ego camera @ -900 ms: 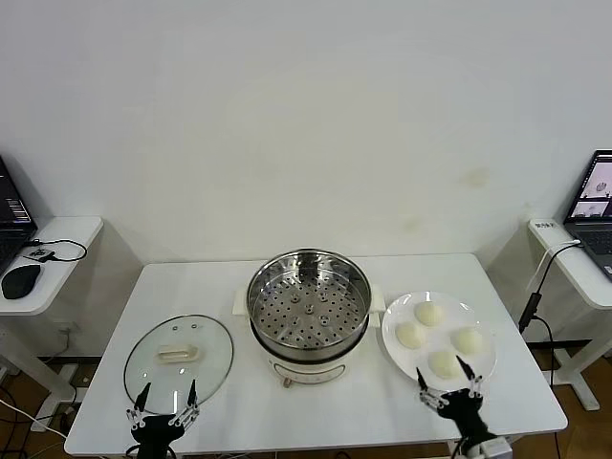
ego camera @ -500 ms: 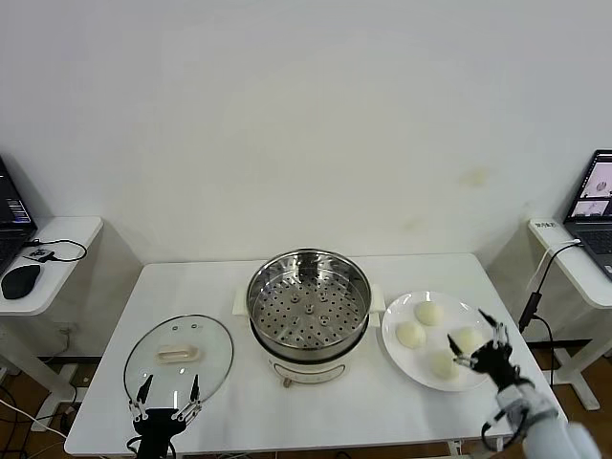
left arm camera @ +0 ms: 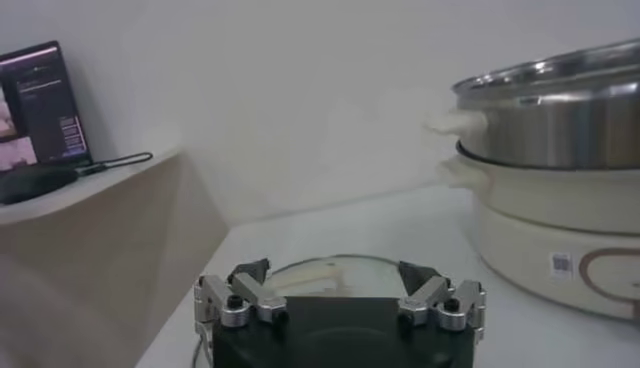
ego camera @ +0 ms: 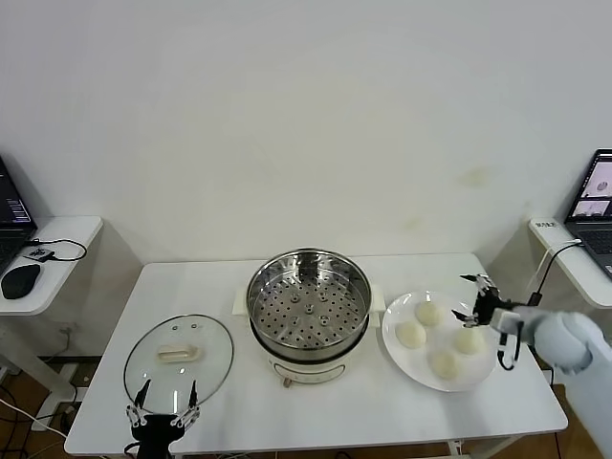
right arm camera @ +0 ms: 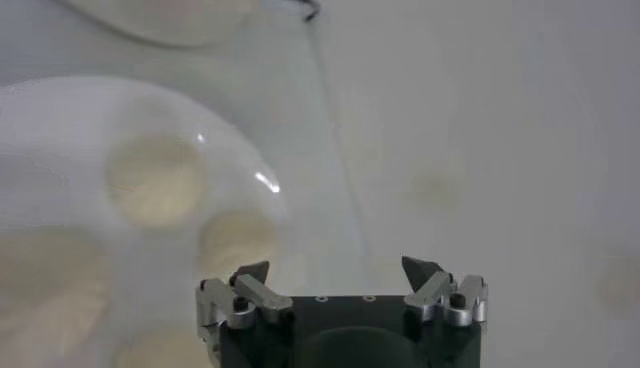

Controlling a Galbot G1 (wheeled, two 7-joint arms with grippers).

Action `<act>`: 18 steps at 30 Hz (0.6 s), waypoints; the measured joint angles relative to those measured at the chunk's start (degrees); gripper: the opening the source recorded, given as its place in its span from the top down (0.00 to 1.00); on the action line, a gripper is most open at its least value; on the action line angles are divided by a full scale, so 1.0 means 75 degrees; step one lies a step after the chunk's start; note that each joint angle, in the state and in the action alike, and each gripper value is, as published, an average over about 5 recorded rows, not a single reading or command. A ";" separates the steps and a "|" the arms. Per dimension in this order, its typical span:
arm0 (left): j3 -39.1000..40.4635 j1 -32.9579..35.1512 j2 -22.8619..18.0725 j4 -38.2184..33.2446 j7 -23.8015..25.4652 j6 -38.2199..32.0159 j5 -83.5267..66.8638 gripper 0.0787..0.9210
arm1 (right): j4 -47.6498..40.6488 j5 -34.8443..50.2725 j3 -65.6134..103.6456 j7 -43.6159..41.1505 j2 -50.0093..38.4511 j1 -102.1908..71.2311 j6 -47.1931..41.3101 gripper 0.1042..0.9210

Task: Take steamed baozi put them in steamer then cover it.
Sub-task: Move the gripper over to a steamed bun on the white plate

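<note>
Both claws gape empty: right claw (ego camera: 474, 299) above the steamed baozi (ego camera: 468, 339), left claw (ego camera: 163, 404) by the cover (ego camera: 179, 356).

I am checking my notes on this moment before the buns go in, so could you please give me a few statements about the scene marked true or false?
1. All four steamed baozi lie on the white plate. True.
2. The cover sits on the steamer. False: it lies flat on the table, on the robot's left of the steamer, which stands open.
3. The right gripper is open, at the far right edge of the plate. True.
4. The right gripper holds a bun. False: it is empty.
5. The left gripper grips the cover's handle. False: it is open, near the cover's front edge.
</note>
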 measured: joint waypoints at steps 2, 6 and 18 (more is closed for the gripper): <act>-0.0019 -0.0004 0.0017 0.0025 -0.0030 -0.0013 0.0023 0.12 | -0.0304 0.0106 -0.0703 -0.0337 -0.0045 0.0641 0.0006 0.12; -0.0075 -0.0020 0.0050 0.0033 -0.0066 -0.0021 0.0052 0.12 | -0.0918 0.0173 -0.1963 -0.0869 0.0003 0.1745 0.0075 0.12; -0.0170 -0.0140 0.0084 0.0092 -0.0077 -0.0029 0.0122 0.12 | -0.2481 0.0174 -0.4219 -0.1481 0.0812 0.3510 0.0155 0.12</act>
